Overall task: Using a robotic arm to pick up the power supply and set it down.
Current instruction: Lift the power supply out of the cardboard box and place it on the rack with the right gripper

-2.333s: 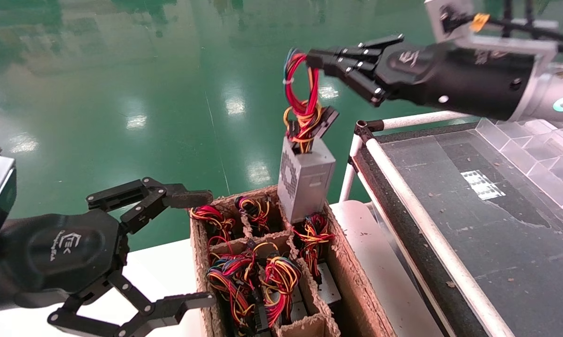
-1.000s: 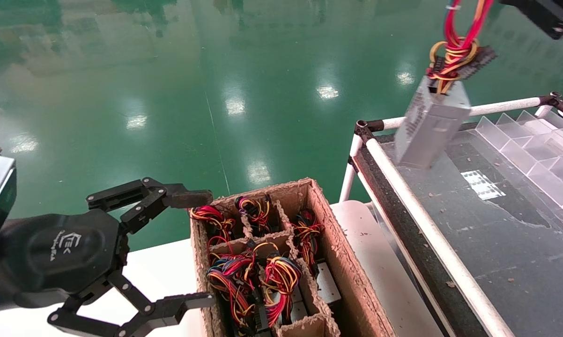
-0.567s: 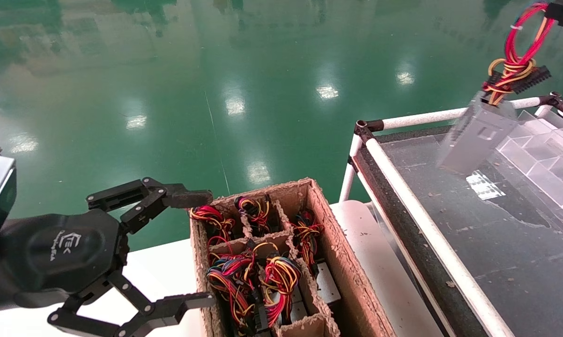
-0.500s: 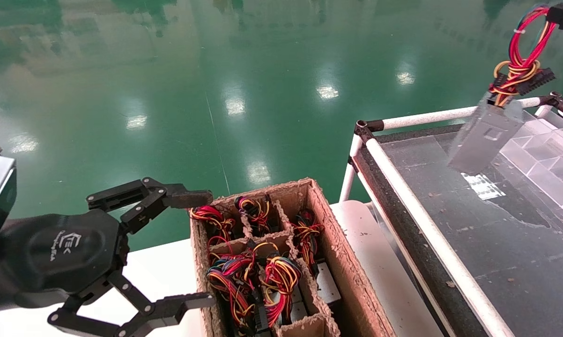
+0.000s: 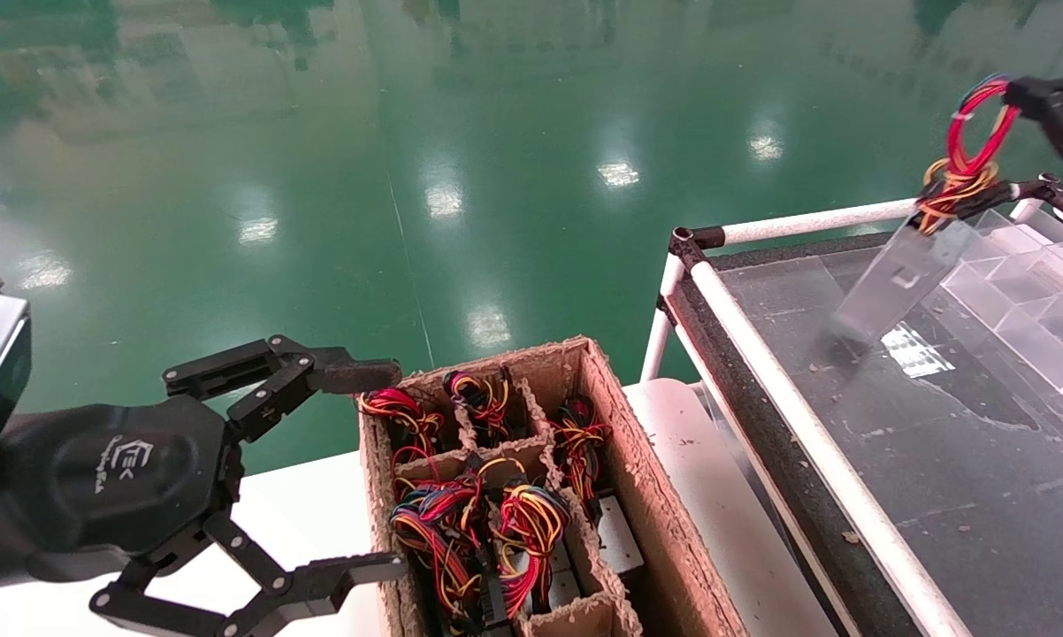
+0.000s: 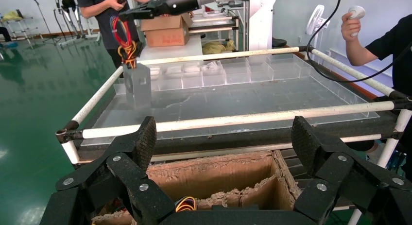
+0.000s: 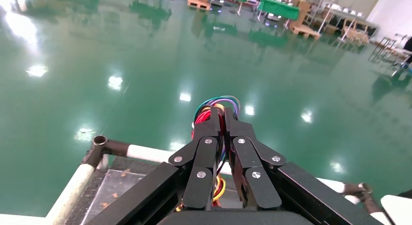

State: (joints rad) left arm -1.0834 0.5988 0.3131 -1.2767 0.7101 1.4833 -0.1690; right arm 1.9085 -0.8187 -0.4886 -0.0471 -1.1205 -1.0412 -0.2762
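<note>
Red and yellow wire loop (image 5: pixel 969 146) pinched between my right gripper's (image 5: pixel 1022 88) fingers, jaws clamped together on it; the power supply (image 5: pixel 894 279) hangs tilted below, its low corner at or just above the clear sheet of the railed cart (image 5: pixel 797 425). Contact I cannot confirm. Landmark: that cart. The unit sits near the cart's far rail, beside the clear divider bins (image 5: pixel 1018 292). Holding by the loop keeps the fingers off the metal case, but lets it swing, hence the tilt. I judge the set-down is still to come; lower gently before releasing. Left gripper (image 5: pixel 319 469) idles off the cart's near-left corner, jaws wide apart, beside the cardboard crate (image 5: pixel 638 478) of spare units.
</note>
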